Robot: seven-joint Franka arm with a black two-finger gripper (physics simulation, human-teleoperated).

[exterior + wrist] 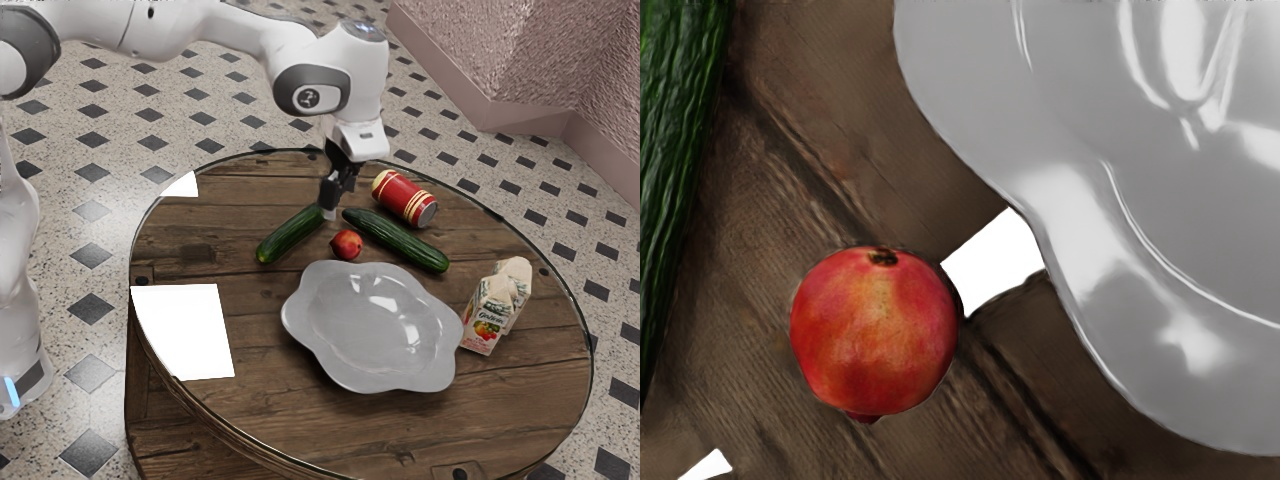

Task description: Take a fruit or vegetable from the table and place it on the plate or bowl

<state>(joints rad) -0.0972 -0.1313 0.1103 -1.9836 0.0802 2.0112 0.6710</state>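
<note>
The pomegranate (346, 244) sits on the round wooden table (210, 255), apart from the rim of the scalloped plate (372, 325) but just beside it, at about 11 o'clock from the plate's centre. The gripper (336, 193) hangs above the table at roughly 12 o'clock of the fruit. Its fingers are spread and hold nothing.

The step in hand looks like the approach for a grasp. Of the produce on the table, the pomegranate is the closest choice. In the wrist view, the pomegranate (875, 330) lies off the middle of the frame with the plate (1120, 200) close by. This suggests the hand needs to shift towards 6 o'clock in the exterior view until the fruit is centred between the fingers, and only then descend.

The fruit is round and will probably roll if one finger touches it first. Both fingers should come down astride its widest part and close evenly. The space is tight. The shorter cucumber (290, 235) lies at 10 o'clock of the fruit and the longer cucumber (396, 240) at 2 o'clock. The fingers are likely better aligned across the free gap, so they stay clear of both cucumbers and the plate rim. The red can (404, 198) and the juice carton (493, 305) stand well away from the path. The carry to the plate is short, so a modest lift should clear the rim.
</note>
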